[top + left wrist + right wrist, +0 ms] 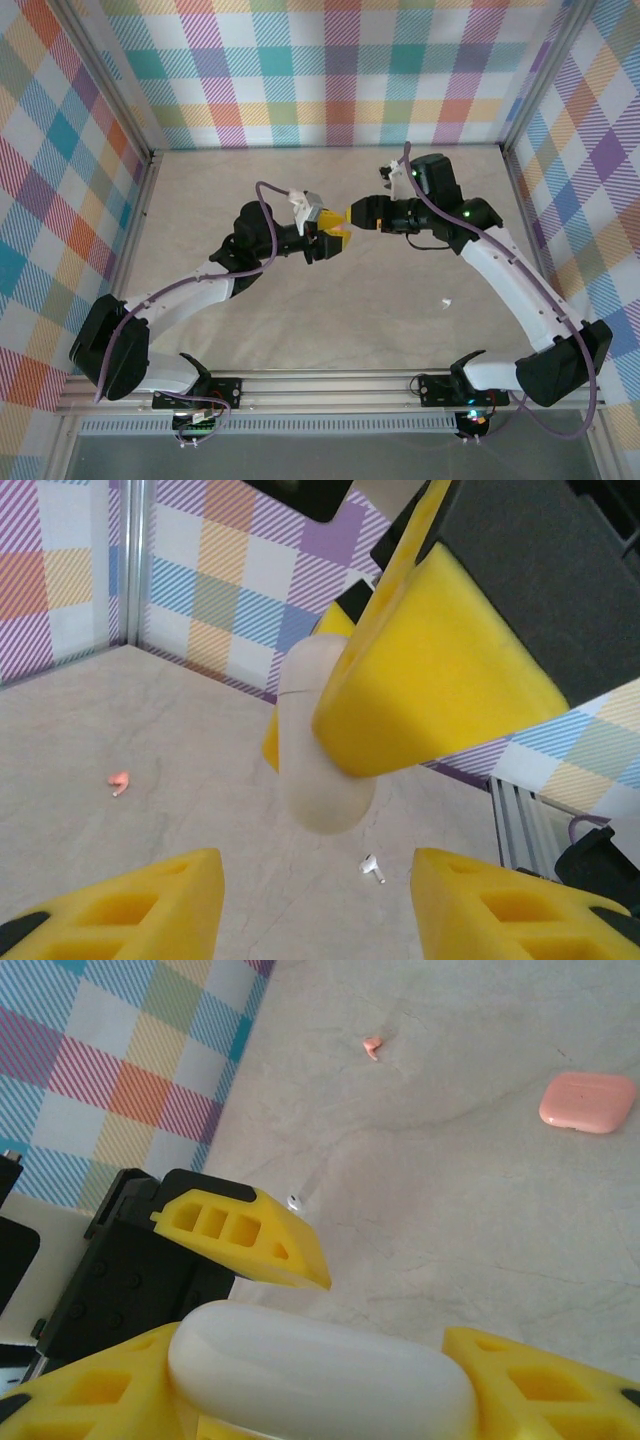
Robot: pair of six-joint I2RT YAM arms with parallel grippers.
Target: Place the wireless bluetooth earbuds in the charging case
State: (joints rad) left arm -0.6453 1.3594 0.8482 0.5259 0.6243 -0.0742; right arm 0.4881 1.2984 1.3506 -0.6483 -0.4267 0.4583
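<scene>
The two arms meet in the air over the middle of the desk.

The right end effector holds a white case. Its yellow fingers press on the two ends of the case. The white case is long and round, like a smooth pebble. It is up off the desk.

The left end effector is right in front of the white case. Its two yellow fingers are wide apart and hold nothing. They do not touch the white case. In the right wrist view, one left finger sits just above the white case.

The pink charging case lies flat on the desk. It is well away from both end effectors, and nothing touches it.

One pink earbud lies on the desk too. It is well apart from the pink charging case. In the left wrist view it is a tiny pink thing on the left side of the desk. I can see just this one pink earbud.

A small white earbud also lies on the desk, down below the white case.

Bright checked walls stand around the desk.
</scene>
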